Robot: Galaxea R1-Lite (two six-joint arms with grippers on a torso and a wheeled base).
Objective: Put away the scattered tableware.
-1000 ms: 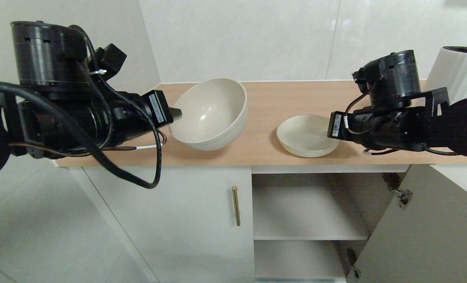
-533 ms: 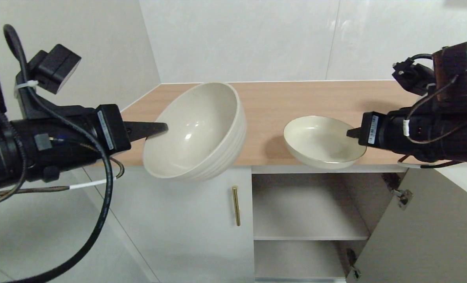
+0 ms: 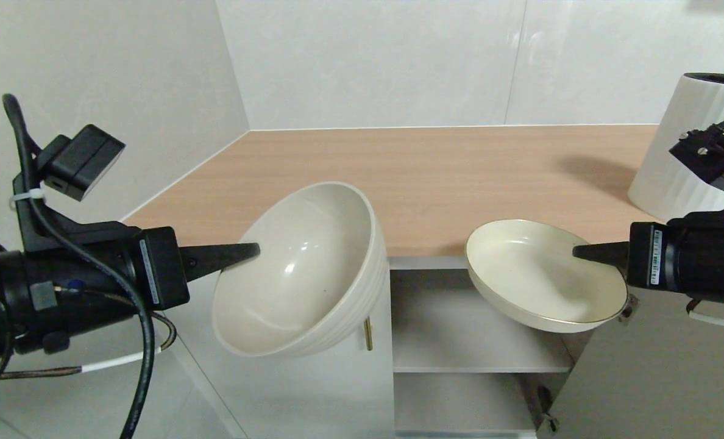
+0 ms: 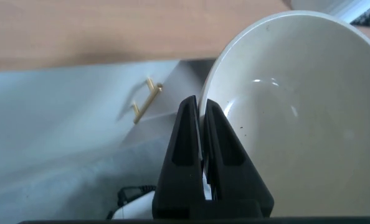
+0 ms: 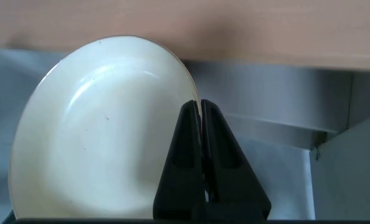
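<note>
Left gripper (image 3: 249, 250): is pinching narrowly on the rim of the deep bowl (image 3: 295, 274), lower left of the head view.
Deep bowl: is hanging tilted, just off the tabletop (image 3: 423, 177) edge, before the closed cabinet door (image 3: 313, 396).
Right gripper (image 3: 578, 251): is clamping the rim of the shallow plate (image 3: 539, 280), lower right.
Shallow plate: is tilting in the air before the open cabinet shelf (image 3: 478, 347).
Ribbed white container (image 3: 691, 146): is standing on the tabletop, upper right.

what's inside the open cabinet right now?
Two white shelves with nothing visible on them. The plate in the right gripper covers the upper compartment's right part.
</note>
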